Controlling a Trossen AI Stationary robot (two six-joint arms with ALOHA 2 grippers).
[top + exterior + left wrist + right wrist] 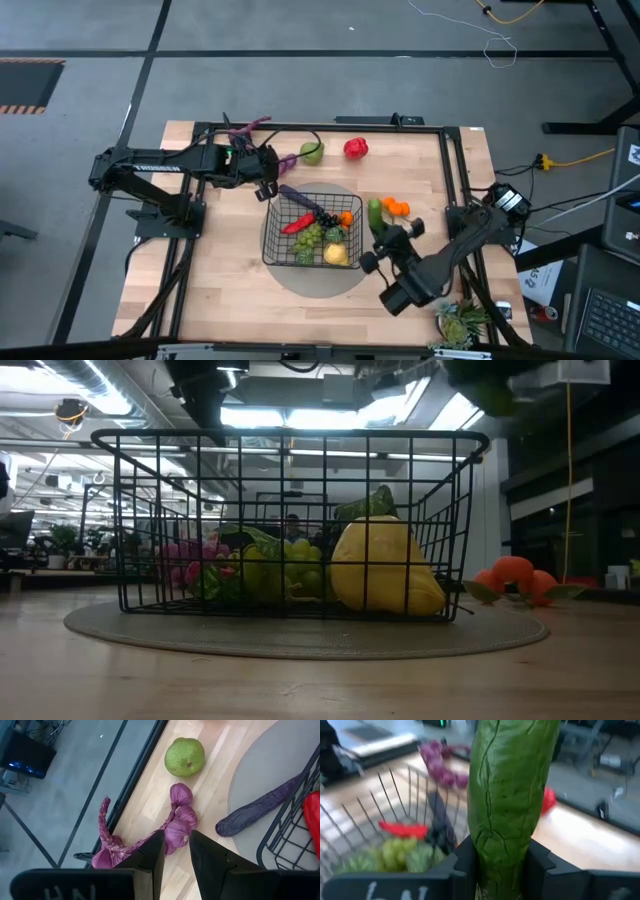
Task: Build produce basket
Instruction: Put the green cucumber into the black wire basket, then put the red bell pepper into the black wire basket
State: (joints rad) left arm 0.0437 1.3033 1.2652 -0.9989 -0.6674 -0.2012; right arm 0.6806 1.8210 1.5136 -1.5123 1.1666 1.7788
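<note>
The black wire basket [272, 232] stands on a round grey mat and holds a red chili [296, 226], green grapes [311, 238] and a yellow fruit [336, 255]. A dark purple vegetable [260, 807] leans across its rim. My left gripper [176, 845] is open over the purple string [177, 817], its fingers well above the bulbs. Part of the string's braid hangs over the table's far edge. My right gripper [502, 870] is shut on the cucumber [376, 212], right of the basket. The green pear [312, 152], red pepper [356, 149] and oranges [398, 208] lie on the table. My right gripper pinches the cucumber between its two fingers [466, 862] at its near end [500, 852]. The cucumber sticks out ahead of the fingers, along them, toward the table's far edge. It is lifted clear of the table, beside the basket's right wall.
A spiky green plant [460, 322] stands at the table's near right corner. A black frame [300, 127] runs around the table's edge. The grey mat [300, 635] reaches out beyond the basket on all sides. Bare wood lies left of and in front of the basket.
</note>
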